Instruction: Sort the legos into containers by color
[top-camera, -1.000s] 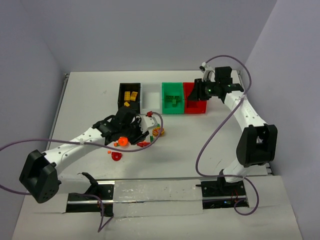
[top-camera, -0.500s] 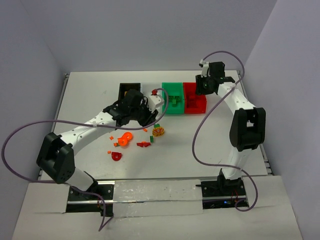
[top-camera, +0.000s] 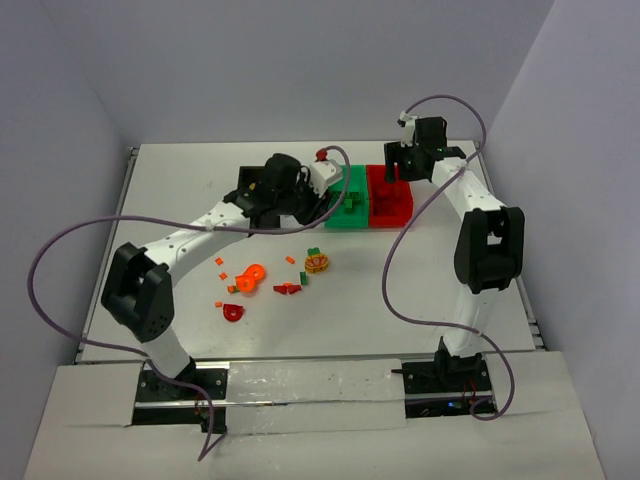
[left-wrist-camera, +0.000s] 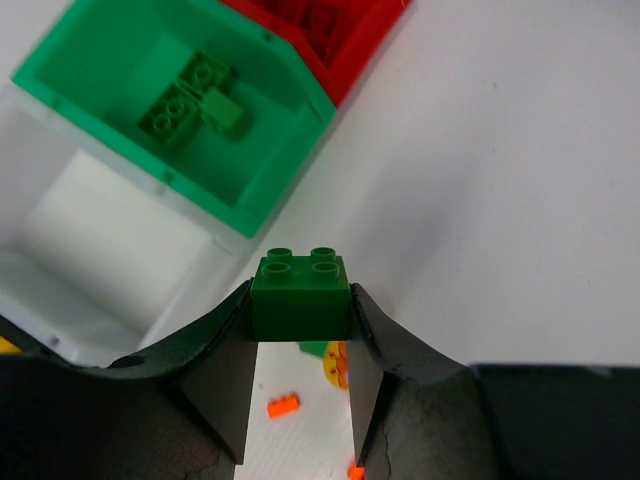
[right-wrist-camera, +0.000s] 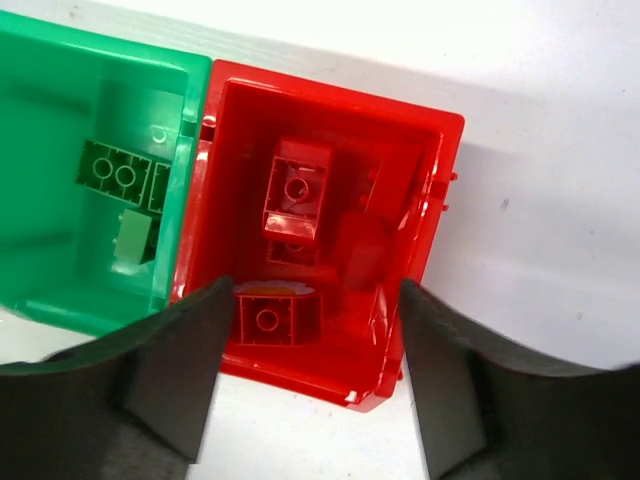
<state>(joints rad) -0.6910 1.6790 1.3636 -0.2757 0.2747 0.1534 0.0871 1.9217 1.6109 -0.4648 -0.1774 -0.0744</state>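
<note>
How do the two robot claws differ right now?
The left gripper is clamped on a dark green brick; the right gripper is open, with nothing between its fingers. The left gripper hangs near a corner of the green bin; the right gripper hangs over the red bin. Both have black fingers and look down on the bins.

Legible text, labels, brands, numbers, signs: none in any view.
- green container (right-wrist-camera: 60, 110): one small raised moulded mark (right-wrist-camera: 159, 133) on the inside, near the wall next to the red container (right-wrist-camera: 420, 200); too faint to read.
- green lego (left-wrist-camera: 300, 297): stud tops blurred, lettering cannot be told.
- Remaining surfaces: nothing readable at this size.
</note>
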